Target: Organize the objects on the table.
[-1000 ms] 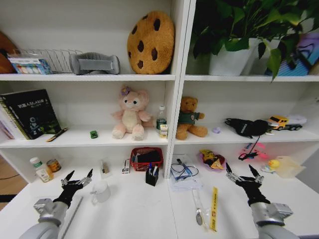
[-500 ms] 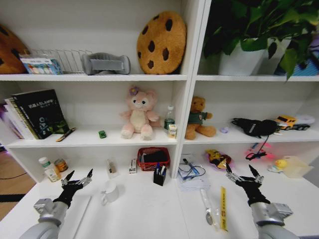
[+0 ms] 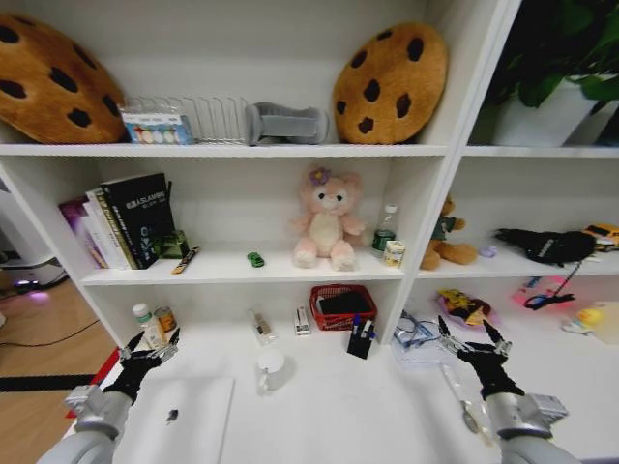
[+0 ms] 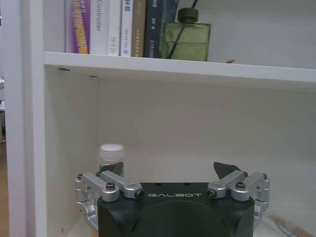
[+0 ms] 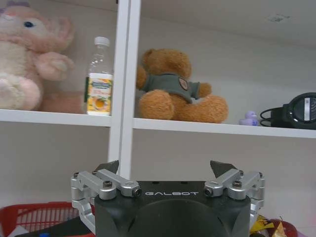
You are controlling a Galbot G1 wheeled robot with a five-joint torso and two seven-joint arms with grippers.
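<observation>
A thin silver laptop [image 3: 184, 418] lies closed on the white table [image 3: 338, 406] at the front left. My left gripper [image 3: 153, 347] hovers open well above and behind it, holding nothing. A small black pen cup [image 3: 360, 341] with blue-capped pens stands near the shelf upright. On the lower shelf sits a tiny green toy car [image 3: 255, 259]. Over the table's right side my right gripper [image 3: 472, 333] is open and empty. The left gripper [image 4: 168, 169] faces the back wall and a white-capped bottle [image 4: 110, 157]. The right gripper [image 5: 166, 167] faces the shelf with the bears.
A red basket [image 3: 340, 305] and a white mug [image 3: 270, 367] stand mid-table. Small bottles [image 3: 147, 325] are at the back left. Cables [image 3: 416, 333] and a spoon [image 3: 462, 401] lie at the right. Shelves above hold books [image 3: 131, 220], a pink plush [image 3: 325, 218] and cookie cushions [image 3: 389, 83].
The whole picture has shifted to the right, so the camera has turned left. The laptop and the left end of the shelving have come into view. Both grippers hold the same open pose.
</observation>
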